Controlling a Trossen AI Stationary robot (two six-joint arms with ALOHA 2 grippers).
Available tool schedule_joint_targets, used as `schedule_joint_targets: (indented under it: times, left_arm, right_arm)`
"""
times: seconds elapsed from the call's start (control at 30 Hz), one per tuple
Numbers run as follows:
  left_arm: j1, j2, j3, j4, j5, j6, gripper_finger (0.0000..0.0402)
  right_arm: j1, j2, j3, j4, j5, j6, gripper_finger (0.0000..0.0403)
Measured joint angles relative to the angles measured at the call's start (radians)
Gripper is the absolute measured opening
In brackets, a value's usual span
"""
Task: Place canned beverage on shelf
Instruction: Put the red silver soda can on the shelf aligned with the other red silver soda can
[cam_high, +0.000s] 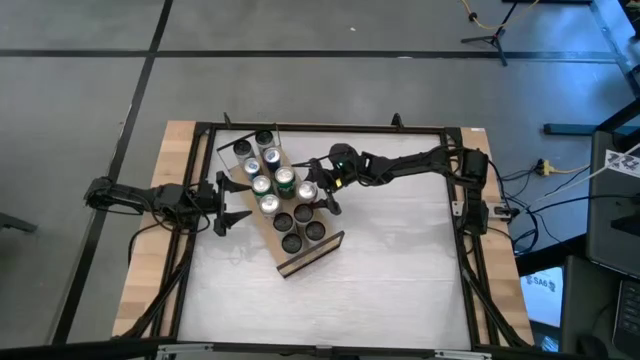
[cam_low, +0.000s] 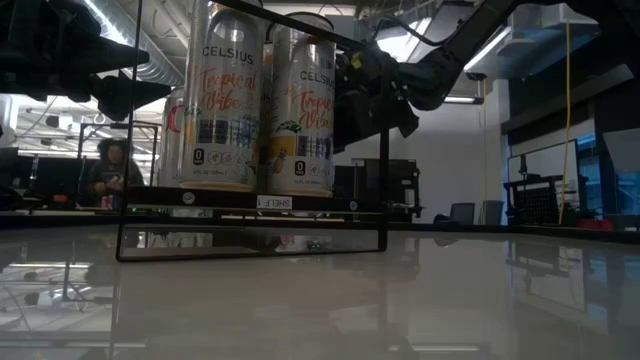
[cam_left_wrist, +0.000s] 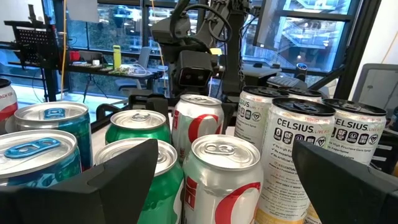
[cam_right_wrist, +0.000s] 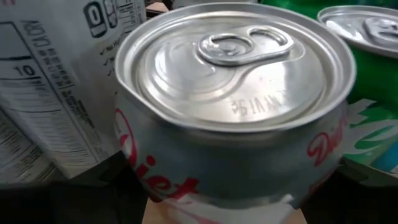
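The shelf (cam_high: 312, 254), a light-wood board with dark edges, lies slantwise on the table and carries several cans in two rows: green, teal, red-and-silver and tall white Celsius cans (cam_low: 230, 100). My right gripper (cam_high: 313, 198) reaches in from the table's right and is shut on a silver can with red "Diet" lettering (cam_right_wrist: 230, 93) at the shelf's right edge. This can stands upright beside a green can (cam_right_wrist: 367, 74) and a white Celsius can (cam_right_wrist: 56, 93). My left gripper (cam_left_wrist: 224, 165) waits open at the shelf's left side, fingers level and touching nothing. My right gripper has the Diet can's round wall (cam_right_wrist: 134, 168) between its two fingers, one on either side. The fingers come level to slightly downward from the table's right. The can is upright, its top up. Its base is hidden; shelf wood (cam_right_wrist: 217, 216) shows just beneath.
A thin black wire frame (cam_low: 250, 245) stands around the shelf's far end. Black rails (cam_high: 330, 128) border the table. Open white tabletop (cam_high: 400, 270) lies to the shelf's right and near side. A person sits in the room beyond (cam_low: 112, 165).
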Motion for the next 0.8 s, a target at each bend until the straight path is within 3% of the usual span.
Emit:
schedule_joint_targets:
  times: [0.6, 0.8]
  left_arm:
    - [0.000, 0.000, 0.000, 0.000, 0.000, 0.000, 0.0362]
    - [0.000, 0.000, 0.000, 0.000, 0.000, 0.000, 0.0362]
  right_arm:
    - [0.000, 0.000, 0.000, 0.005, -0.049, 0.000, 0.0308]
    - [0.000, 0.000, 0.000, 0.006, -0.055, 0.000, 0.0330]
